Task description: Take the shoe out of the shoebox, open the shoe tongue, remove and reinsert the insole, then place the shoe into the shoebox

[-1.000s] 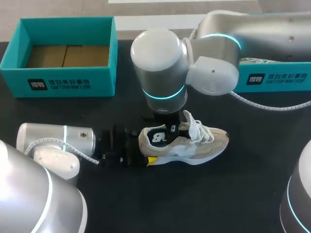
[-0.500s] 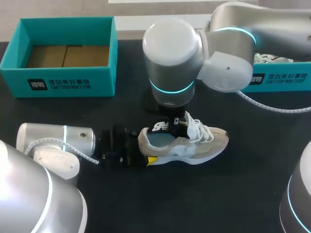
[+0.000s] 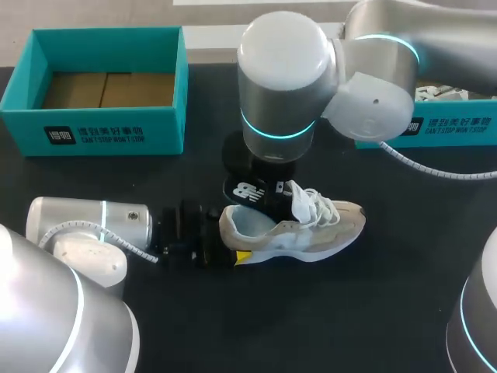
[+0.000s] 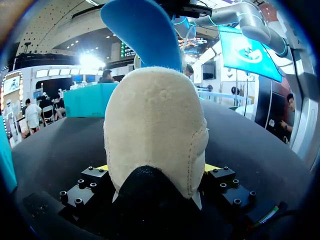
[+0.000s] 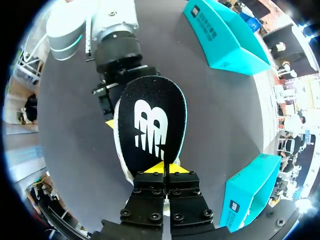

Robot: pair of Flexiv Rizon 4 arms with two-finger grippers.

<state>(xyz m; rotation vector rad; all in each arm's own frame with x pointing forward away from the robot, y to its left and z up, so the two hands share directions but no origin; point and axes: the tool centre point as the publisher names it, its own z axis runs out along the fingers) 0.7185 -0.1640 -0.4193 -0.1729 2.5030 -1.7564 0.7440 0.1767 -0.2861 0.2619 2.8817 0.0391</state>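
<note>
Currently the shoe [image 3: 311, 231] lies on its sole on the dark tabletop [image 3: 388, 295], toe towards the robot's right. The left claw [image 4: 156, 169] is clamped on its heel, with a yellow tip pressed to each side of the pale suede heel cup. In the left wrist view that heel fills the space between the fingers, and the rest of the shoe is hidden behind it.

The right claw [image 5: 164, 168] hangs just above and behind the shoe's opening, its yellow tips pinched together on one end of the insole [image 5: 152, 120]. The insole is raised and tilted, with its black, logo-printed top face turned to the right wrist camera. Its blue underside rises over the heel collar ahead of the left claw. The pictures do not show whether its far end is touching the inside of the shoe.

From the right wrist the insole covers nearly all of the shoe, and only a thin pale edge shows beside it. From the head view the right arm's [image 3: 287, 85] black fingers are hard to make out against the black insole. The white laces [image 3: 314, 203] stand loose over the tongue.

An open teal shoebox [image 3: 101, 128] sits at the far left of the tabletop, well apart from the shoe. A second shoebox [image 3: 443, 128] at the far right is partly hidden behind the right arm.
</note>
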